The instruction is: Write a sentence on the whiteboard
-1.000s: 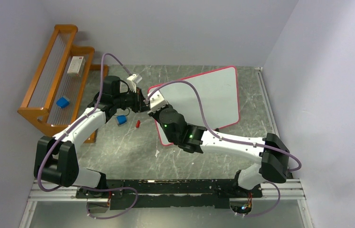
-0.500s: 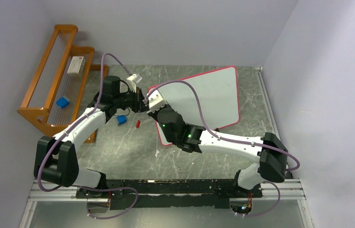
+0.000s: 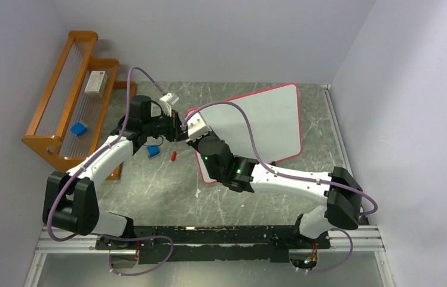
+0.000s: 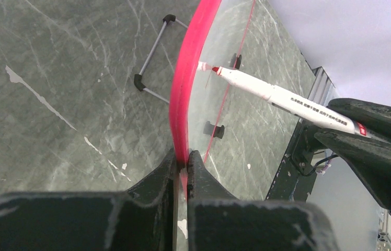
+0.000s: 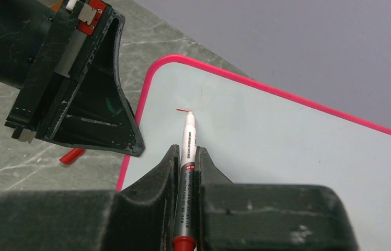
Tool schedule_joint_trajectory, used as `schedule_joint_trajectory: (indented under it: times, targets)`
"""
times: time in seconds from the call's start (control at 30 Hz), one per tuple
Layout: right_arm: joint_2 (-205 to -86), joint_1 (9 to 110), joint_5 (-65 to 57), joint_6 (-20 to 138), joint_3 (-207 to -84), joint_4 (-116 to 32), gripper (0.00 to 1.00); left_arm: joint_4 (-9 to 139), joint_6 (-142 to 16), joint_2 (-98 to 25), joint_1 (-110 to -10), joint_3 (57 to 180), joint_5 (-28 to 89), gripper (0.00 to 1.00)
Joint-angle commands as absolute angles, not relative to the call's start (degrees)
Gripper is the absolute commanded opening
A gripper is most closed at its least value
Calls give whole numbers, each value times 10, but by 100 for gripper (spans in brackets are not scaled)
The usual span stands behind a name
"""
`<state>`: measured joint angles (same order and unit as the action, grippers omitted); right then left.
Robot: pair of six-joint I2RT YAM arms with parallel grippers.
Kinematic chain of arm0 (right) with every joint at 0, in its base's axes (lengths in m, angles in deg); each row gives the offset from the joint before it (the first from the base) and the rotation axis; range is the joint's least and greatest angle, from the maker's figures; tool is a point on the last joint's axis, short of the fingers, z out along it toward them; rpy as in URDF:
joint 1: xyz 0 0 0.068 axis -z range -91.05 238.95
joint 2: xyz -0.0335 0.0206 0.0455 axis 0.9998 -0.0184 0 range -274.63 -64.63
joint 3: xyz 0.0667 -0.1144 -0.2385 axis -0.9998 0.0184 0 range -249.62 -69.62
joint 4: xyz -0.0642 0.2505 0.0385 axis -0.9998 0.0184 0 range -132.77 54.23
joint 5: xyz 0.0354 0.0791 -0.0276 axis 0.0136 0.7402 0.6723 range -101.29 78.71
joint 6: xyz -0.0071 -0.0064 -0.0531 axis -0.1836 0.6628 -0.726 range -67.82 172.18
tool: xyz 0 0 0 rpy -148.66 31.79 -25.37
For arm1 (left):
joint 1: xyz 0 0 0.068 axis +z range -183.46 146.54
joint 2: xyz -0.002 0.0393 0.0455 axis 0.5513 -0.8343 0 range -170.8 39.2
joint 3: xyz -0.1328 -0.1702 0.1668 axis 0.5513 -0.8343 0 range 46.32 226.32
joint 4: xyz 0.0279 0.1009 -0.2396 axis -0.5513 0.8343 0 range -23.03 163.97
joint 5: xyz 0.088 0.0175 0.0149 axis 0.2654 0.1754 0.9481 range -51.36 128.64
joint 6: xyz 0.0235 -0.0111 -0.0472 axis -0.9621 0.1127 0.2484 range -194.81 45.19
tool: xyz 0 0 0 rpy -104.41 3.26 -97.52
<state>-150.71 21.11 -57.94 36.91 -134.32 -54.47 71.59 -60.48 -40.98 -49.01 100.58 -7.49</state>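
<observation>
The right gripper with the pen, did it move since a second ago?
Yes, slightly: the right gripper, holding the pen, crept left and away, toward the left corner of the whiteboard.

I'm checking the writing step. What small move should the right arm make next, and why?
Probably drag the marker tip sideways along the whiteboard to extend the stroke. The right gripper is shut on the marker, its red tip sits at the end of a short red mark near the corner, and the left gripper clamps the pink edge.
</observation>
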Motion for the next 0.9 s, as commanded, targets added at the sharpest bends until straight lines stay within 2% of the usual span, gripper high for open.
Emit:
schedule_joint_trajectory:
  times: [0.0,0.87]
  targets:
    - [-1502,209,-601,366,-1349,-548,0,728,-625,-398,-487,1006,-51,5]
    - [-1509,210,-595,376,-1350,-544,0,729,-627,-398,-491,1006,-52,5]
